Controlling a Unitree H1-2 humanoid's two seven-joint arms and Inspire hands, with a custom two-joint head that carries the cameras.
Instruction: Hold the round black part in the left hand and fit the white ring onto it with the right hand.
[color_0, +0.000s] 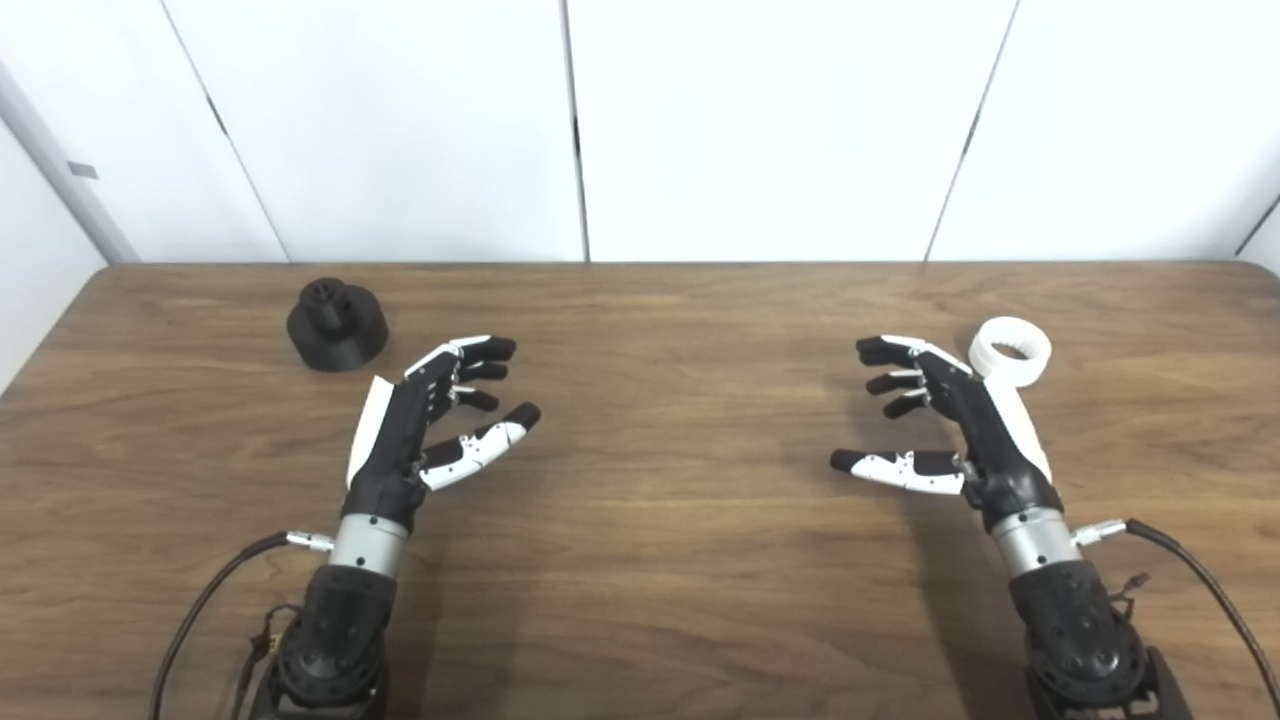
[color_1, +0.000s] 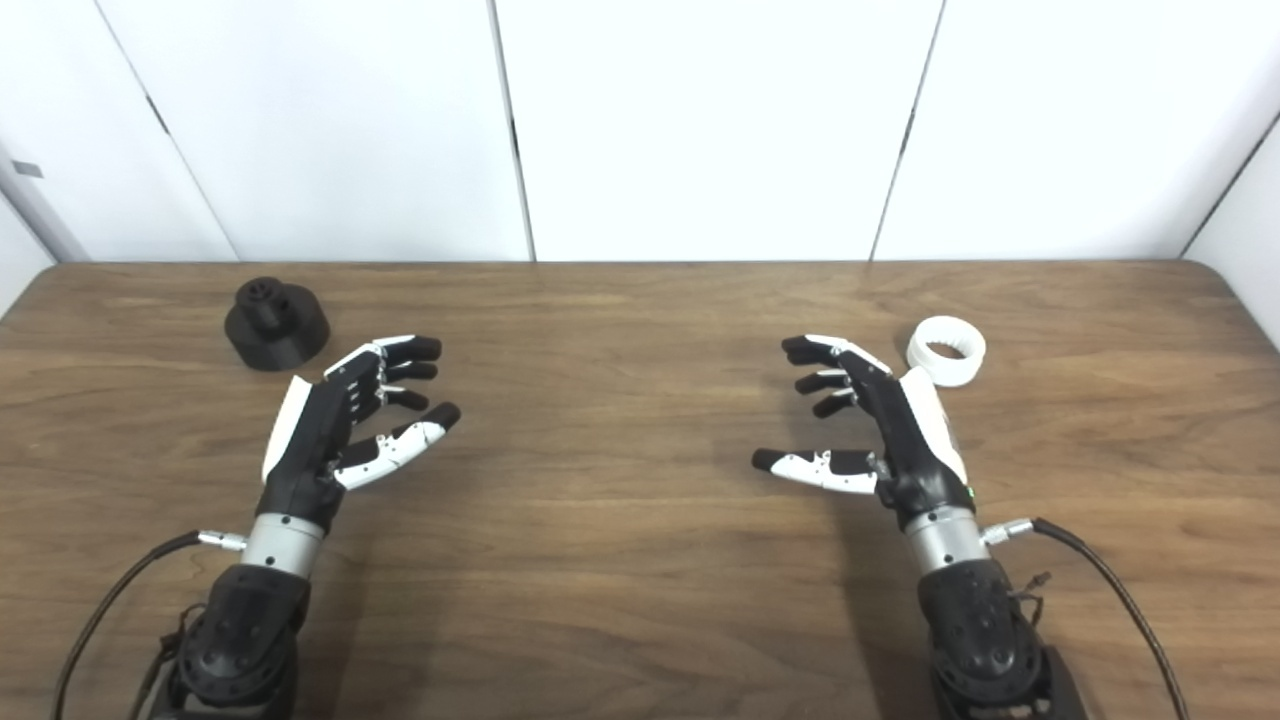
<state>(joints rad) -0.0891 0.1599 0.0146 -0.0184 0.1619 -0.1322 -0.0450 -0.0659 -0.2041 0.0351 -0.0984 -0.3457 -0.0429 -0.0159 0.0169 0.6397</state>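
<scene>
Far left on the bench (color_0: 640, 560) sits the round black part (color_0: 337, 325), upright on its wide base with a narrower stub rising from the top, standing free and near the back edge. Just to its right and a little nearer the robot, the left hand (color_0: 425, 420) hovers empty, fingers spread and thumb held apart, palm turned inward toward the middle of the bench; it is close to the part but not touching it. Nothing lies in the middle stretch between the two hands. Further right, the right hand (color_0: 945, 425) mirrors the other, likewise empty with fingers apart and palm facing inward. The white ring (color_0: 1010, 350) lies just beyond and outside it, tipped so its opening faces partly toward the camera, and in the left eye view its near edge is partly covered by the back of that hand. Neither piece is picked up yet, so the step in hand looks like the reach and grasp. To do it well, the left hand probably should swing outward and back, then close around the wide base so the stub stays bare and pointing up for the ring. The right hand likely needs to move outward past the ring and pinch it by its outer wall, keeping the bore clear.
</scene>
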